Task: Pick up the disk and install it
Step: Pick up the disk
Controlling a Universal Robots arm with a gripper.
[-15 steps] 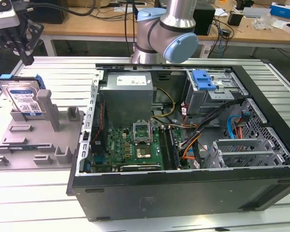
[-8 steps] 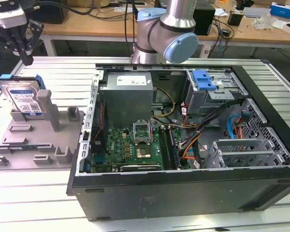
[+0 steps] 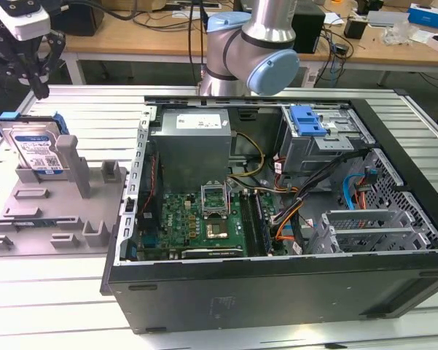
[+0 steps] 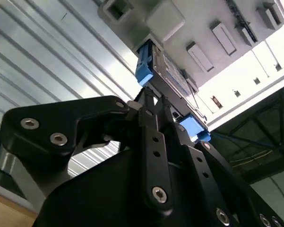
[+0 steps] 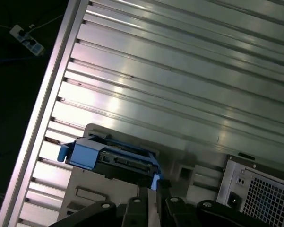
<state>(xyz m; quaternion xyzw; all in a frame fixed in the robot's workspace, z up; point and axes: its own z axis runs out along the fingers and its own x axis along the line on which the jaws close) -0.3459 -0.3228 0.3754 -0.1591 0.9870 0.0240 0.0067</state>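
The disk, silver with a white-and-blue label and a bright blue bracket, stands on edge in a grey holder at the exterior view's left. My gripper hangs just above the disk's top edge without touching it, its black fingers drawn together and holding nothing. Both wrist views look past the fingertips at the disk in its holder, and my gripper sits over one end of the blue bracket.
An open computer case lies to the exterior view's right of the holder, with a green motherboard, a grey power supply and a drive bay with a blue latch. The ribbed metal table carries everything.
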